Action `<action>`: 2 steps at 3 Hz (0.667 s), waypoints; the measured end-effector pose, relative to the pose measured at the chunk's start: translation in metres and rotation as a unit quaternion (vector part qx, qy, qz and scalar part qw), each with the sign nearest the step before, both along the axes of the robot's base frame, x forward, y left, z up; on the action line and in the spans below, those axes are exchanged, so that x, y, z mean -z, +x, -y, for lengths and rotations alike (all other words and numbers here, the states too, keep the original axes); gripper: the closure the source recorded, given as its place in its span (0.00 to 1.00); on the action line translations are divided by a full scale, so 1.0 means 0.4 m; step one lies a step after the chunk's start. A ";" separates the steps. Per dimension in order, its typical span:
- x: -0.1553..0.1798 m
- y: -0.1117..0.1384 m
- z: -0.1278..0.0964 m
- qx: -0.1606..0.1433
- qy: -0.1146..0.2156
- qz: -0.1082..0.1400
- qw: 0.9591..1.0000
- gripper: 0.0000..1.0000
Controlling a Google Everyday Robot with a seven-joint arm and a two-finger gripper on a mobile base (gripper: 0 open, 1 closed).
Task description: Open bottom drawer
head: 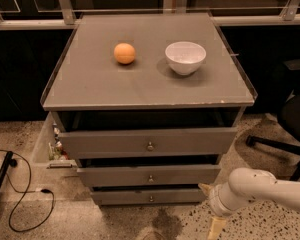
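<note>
Reaching the bottom drawer (120, 197) well was judged to hinge on alignment: it sat lowest in the cabinet (140, 84), just above the floor (90, 224) and under the middle drawer (115, 176), with its small knob (151, 199) at the centre. The gripper (211, 209) was seen low by the drawer's right end, apart from the knob — its fingers spread wide open. It would best be brought left to knob height, then drawn straight out — no sideways pull.

Three drawers (149, 143), one orange (124, 53), one white bowl (185, 57), one gripper (210, 209) at lower right beside the bottom drawer (151, 197).
</note>
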State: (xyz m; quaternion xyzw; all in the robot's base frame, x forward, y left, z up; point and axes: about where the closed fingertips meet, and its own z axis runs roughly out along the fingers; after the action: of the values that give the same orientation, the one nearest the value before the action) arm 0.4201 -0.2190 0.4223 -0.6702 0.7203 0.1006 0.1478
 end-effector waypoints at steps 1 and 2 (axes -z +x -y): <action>0.051 0.006 -0.003 -0.002 0.002 -0.004 1.000 0.00; 0.175 0.053 0.013 0.005 0.026 0.011 1.000 0.00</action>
State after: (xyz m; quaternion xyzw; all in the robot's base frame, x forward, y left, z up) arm 0.4414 -0.2241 0.3523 -0.6633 0.7193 0.1115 0.1737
